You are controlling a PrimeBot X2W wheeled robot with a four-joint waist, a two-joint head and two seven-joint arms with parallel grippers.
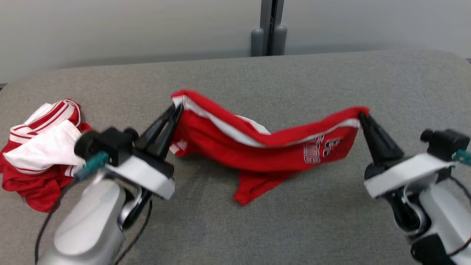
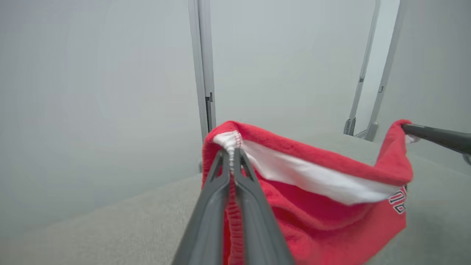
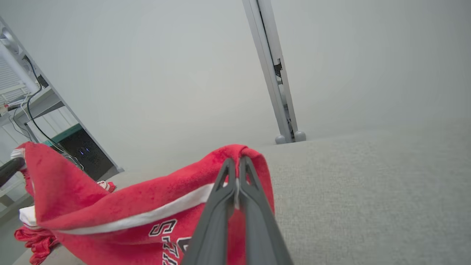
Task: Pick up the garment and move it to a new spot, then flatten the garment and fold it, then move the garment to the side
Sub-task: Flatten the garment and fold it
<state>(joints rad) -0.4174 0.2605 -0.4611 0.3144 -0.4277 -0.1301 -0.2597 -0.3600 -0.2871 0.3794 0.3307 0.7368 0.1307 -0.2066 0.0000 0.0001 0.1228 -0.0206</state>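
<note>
So the garment (image 1: pixel 265 147) is strung out sideways between the two arms right now, long axis running pretty much straight left to right across the grey table (image 1: pixel 257 228). The left gripper (image 1: pixel 176 110) has its fingers pressed together on the white-trimmed edge at one end. The right gripper (image 1: pixel 362 117) is pinched shut on the red corner at the other end, next to the printed lettering. Both wrist views show the fabric bunched right at the fingertips, so I'd call both grips solid. The top edge dips in the middle instead of being taut, and the rest hangs down below it, with the lowest flap looking like it reaches the table just in front of the middle. The thing the next move hangs on, I think: the cloth sits squarely between the arms, neither one nearer, so they have to travel as a pair. If they keep their spacing or pull a bit wider, the edge should straighten. There's a pile (image 1: pixel 40 147) of other red and white clothes just off the left arm's outer side, while the right side and the far part of the table are bare. I'd guess that's where a new spot would be.
</note>
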